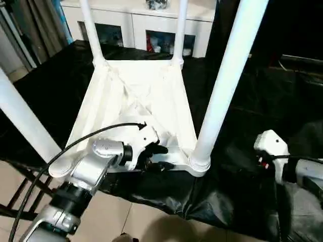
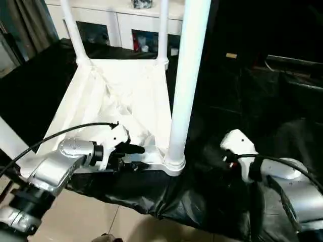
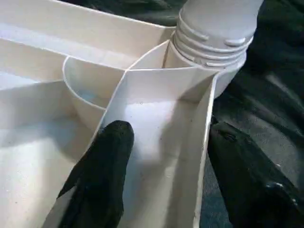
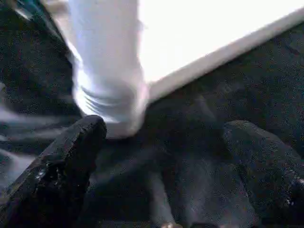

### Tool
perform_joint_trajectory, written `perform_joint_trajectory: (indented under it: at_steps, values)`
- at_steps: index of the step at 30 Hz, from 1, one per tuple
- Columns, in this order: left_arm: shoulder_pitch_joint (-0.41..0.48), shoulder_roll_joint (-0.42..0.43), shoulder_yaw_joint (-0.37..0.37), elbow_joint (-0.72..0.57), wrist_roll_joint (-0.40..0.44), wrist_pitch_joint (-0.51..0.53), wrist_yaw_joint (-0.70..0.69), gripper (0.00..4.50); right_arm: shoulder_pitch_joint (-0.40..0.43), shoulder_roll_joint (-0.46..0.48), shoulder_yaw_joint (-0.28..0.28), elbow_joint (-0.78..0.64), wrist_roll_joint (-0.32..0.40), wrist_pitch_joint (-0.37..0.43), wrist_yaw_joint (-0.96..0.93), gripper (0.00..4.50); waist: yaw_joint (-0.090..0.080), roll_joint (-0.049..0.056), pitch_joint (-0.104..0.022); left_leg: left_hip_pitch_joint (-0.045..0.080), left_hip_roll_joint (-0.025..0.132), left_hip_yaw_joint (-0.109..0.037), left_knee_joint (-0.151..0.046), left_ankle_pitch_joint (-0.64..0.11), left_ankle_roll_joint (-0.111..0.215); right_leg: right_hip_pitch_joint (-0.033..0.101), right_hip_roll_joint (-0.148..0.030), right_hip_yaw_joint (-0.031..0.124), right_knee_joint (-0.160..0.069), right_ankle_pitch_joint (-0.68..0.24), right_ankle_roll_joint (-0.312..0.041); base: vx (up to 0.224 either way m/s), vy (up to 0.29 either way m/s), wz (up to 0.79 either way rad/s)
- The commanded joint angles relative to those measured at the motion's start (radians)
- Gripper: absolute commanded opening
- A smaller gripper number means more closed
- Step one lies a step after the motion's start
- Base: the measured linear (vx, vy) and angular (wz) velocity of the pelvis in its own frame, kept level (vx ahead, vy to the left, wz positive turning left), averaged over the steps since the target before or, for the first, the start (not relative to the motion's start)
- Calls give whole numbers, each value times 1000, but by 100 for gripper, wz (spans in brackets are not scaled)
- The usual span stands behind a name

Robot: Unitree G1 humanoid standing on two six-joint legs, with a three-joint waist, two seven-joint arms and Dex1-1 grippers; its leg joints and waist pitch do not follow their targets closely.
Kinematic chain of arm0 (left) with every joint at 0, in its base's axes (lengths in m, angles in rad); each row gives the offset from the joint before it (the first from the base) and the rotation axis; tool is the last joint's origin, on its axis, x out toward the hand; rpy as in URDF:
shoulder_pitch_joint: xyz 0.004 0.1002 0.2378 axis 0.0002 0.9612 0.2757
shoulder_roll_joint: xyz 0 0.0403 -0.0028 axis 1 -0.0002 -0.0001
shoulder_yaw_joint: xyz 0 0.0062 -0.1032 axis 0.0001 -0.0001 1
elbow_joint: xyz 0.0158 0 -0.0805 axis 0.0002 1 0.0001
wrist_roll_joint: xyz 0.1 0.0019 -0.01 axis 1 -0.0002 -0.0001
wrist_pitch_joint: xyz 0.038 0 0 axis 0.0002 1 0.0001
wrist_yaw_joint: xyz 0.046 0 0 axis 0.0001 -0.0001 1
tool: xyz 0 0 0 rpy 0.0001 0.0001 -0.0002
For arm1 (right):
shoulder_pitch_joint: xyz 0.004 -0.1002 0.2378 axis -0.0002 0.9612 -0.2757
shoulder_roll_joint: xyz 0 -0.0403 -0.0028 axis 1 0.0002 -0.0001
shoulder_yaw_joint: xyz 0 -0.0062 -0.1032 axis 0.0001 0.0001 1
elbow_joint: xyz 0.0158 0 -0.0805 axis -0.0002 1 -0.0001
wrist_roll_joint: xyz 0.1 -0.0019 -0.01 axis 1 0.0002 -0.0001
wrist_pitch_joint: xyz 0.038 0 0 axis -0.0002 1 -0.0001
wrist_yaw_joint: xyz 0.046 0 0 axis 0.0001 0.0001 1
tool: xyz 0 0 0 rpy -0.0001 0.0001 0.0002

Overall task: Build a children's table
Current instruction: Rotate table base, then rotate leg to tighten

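left end effector (image 1: 160,157) straddles rim of white ribbed plastic table panel (image 1: 136,96), not gripping | right end effector (image 4: 161,166) wide open, empty | near white tubular leg (image 1: 227,85) upright, lower centre, left arm nearer

1. A blurred white tubular plastic leg (image 4: 107,76) stands in a rounded corner socket of the white plastic tabletop (image 4: 213,33).
2. Crinkled black sheeting (image 4: 190,156) lies beneath.
3. The right gripper (image 4: 164,156) has its two black fingers (image 4: 66,166) spread wide, empty, near the leg's base.
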Motion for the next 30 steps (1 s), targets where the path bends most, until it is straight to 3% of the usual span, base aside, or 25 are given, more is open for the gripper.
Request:
perform_joint_trajectory:
  at_steps: [1, 7, 14, 21, 25, 30]
  values:
    - [-16, 15, -7, 7, 8, 10, -12, 248, -5, -11, 18, -26, 16, 15, 15, 450, 4, -4, -62, 21, 46, -28, -74, -234, 48, 43, -59, 43, -80, -213, -212, 0, 0, 0]
    - [-8, 13, -18, 19, 11, 16, -12, 211, -4, 7, 35, -49, 14, 39, 19, 450, 5, -7, -65, 18, 45, -27, -72, -211, 49, 46, -59, 44, -74, -168, -224, 0, 0, 0]
    - [-1, 36, -28, 5, 2, 53, -57, 145, -8, 21, 54, -56, 6, 45, 5, 450, 4, -8, -62, 20, 44, -28, -74, -231, 39, 44, -61, 44, -80, -223, -210, 0, 0, 0]
    - [-1, 48, -38, 5, 10, 52, -73, 104, -15, 32, 61, -54, -4, 47, -1, 450, 4, -7, -65, 18, 44, -28, -73, -212, 45, 44, -60, 44, -76, -202, -208, 0, 0, 0]
    - [-6, 55, -48, 24, 28, 14, -81, 66, -25, 44, 70, -47, -9, 47, -7, 450, 3, -5, -66, 19, 43, -27, -72, -206, 46, 45, -60, 44, -76, -199, -208, 0, 0, 0]
    - [-30, 59, -49, 115, 44, -104, -102, 25, -61, 92, 110, -14, -31, 36, -27, 450, 1, -2, -65, 20, 42, -27, -73, -225, 37, 41, -59, 44, -80, -227, -197, 0, 0, 0]
